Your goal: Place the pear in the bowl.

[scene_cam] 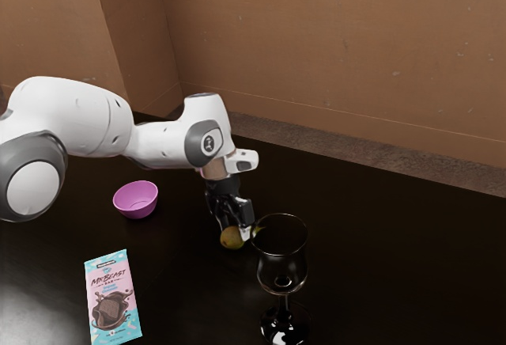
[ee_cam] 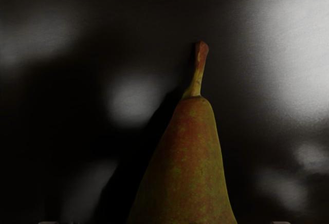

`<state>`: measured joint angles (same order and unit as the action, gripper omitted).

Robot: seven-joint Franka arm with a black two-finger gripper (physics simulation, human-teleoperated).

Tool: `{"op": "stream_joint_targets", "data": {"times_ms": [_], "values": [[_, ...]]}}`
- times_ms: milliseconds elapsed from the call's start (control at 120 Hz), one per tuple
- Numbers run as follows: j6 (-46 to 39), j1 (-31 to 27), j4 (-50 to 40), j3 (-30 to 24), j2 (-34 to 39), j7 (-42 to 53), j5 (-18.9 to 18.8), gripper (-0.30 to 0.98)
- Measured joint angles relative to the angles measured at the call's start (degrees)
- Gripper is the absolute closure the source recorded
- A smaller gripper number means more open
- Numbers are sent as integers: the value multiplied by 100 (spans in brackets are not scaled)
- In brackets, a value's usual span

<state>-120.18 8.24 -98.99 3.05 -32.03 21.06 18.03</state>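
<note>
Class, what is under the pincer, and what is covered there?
The pear lies under the pincer; the wrist view shows its stem. In the exterior view, a fingertip covers part of it. The table directly beneath the pear is hidden.

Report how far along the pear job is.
Done: the gripper is down at the pear. In hand: the grasp, apparently, though the fingers look open, so nothing is held. Left: grip, lift, carry and release; the pear is outside the pink bowl.
</note>
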Motion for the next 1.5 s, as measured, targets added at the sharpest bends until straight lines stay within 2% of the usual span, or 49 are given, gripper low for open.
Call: {"op": "stream_joint_targets", "data": {"times_ms": [967,1500], "values": [[1,-6,-228,-7,111,-282,5,41],[-32,-251,-512,175,1089,-517,-227,65]]}}
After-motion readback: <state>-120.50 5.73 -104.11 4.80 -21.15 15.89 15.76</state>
